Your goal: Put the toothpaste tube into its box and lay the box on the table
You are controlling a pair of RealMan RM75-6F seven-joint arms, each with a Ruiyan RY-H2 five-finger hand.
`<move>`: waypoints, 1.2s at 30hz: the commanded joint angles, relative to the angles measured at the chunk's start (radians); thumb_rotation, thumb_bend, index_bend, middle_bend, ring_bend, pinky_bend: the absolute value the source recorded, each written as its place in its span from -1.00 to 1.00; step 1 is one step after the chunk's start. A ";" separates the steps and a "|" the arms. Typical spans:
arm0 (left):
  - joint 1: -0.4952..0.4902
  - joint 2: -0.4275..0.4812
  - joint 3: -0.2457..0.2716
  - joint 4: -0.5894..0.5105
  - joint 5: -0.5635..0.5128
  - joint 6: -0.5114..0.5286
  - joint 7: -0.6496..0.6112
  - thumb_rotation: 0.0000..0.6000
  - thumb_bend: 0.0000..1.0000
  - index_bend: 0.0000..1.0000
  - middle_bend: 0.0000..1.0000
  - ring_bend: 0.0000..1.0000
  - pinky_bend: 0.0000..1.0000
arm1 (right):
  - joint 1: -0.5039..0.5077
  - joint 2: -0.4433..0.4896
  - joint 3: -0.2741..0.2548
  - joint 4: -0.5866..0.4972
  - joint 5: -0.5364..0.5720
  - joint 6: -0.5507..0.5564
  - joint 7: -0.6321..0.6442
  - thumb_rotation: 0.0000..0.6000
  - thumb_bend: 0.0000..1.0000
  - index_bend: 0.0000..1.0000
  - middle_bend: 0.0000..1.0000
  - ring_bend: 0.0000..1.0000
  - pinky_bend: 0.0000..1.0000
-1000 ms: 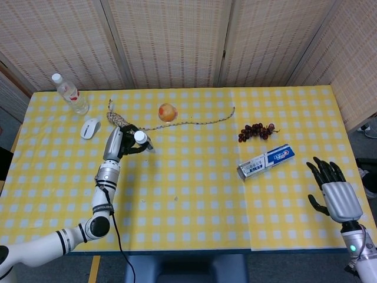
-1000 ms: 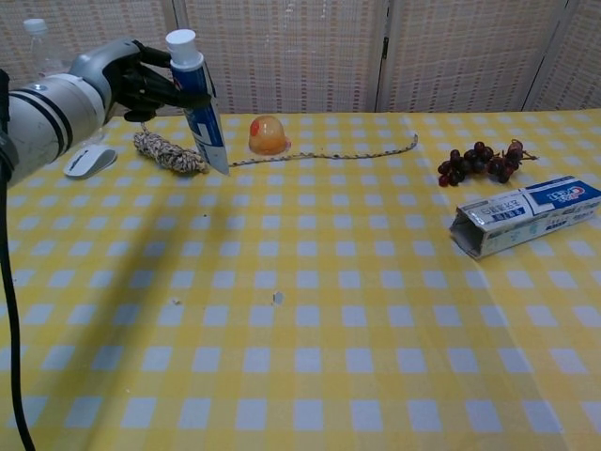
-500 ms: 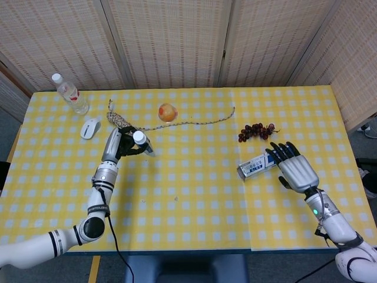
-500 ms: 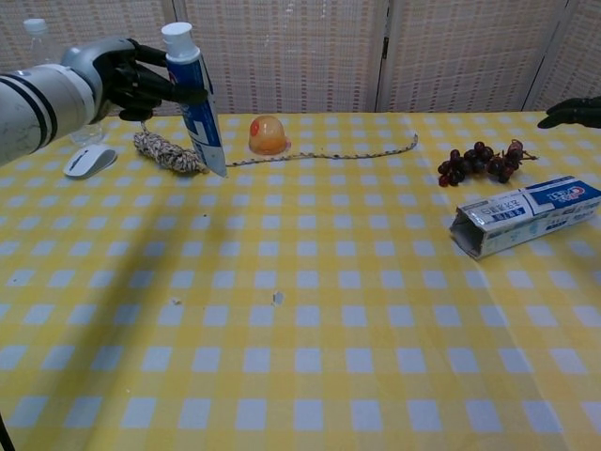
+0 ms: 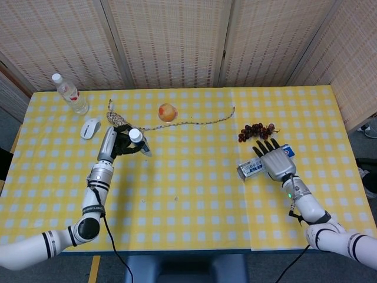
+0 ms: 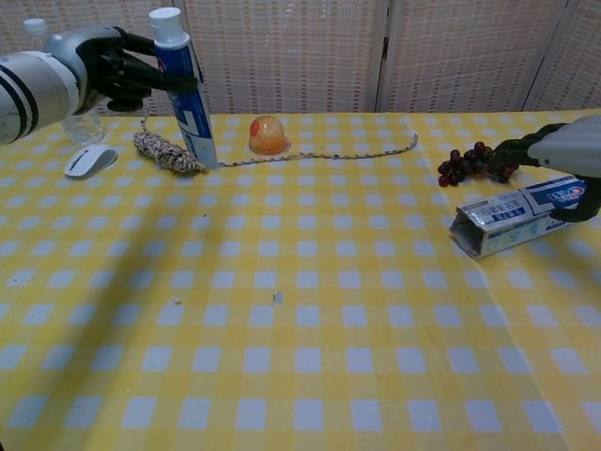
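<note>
Fingers of left hand [image 6: 99, 70] wrapped round blue-and-white toothpaste tube with white cap [image 6: 186, 89]; tube held upright, cap up, above table's far-left area. Fingers of right hand [image 5: 275, 160] spread over far end of white-and-blue cardboard toothpaste box [image 6: 521, 217]; firm grip not evident, looks like no contact yet. Box lying flat on yellow checked tablecloth [image 6: 310, 310], long axis running left-right, open flap end facing tube side. Tube well apart from box mouth; long axes crossed, so probably needs tilting to level before entry.
</note>
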 commanded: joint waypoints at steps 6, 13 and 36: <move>-0.003 0.013 0.001 -0.003 -0.009 -0.004 -0.014 1.00 0.67 0.87 1.00 1.00 1.00 | 0.047 -0.067 -0.055 0.074 0.076 -0.012 -0.058 1.00 -0.19 -1.00 -1.00 -0.99 -1.00; -0.003 0.020 0.007 -0.007 -0.008 0.002 -0.023 1.00 0.68 0.87 1.00 1.00 1.00 | 0.057 -0.113 -0.075 0.129 0.065 0.006 -0.035 1.00 -0.19 -0.90 -0.88 -0.87 -1.00; 0.003 0.072 -0.009 -0.051 -0.049 -0.012 -0.068 1.00 0.68 0.87 1.00 1.00 1.00 | 0.013 -0.205 -0.082 0.257 -0.142 0.165 0.139 1.00 -0.19 0.14 0.00 0.18 0.28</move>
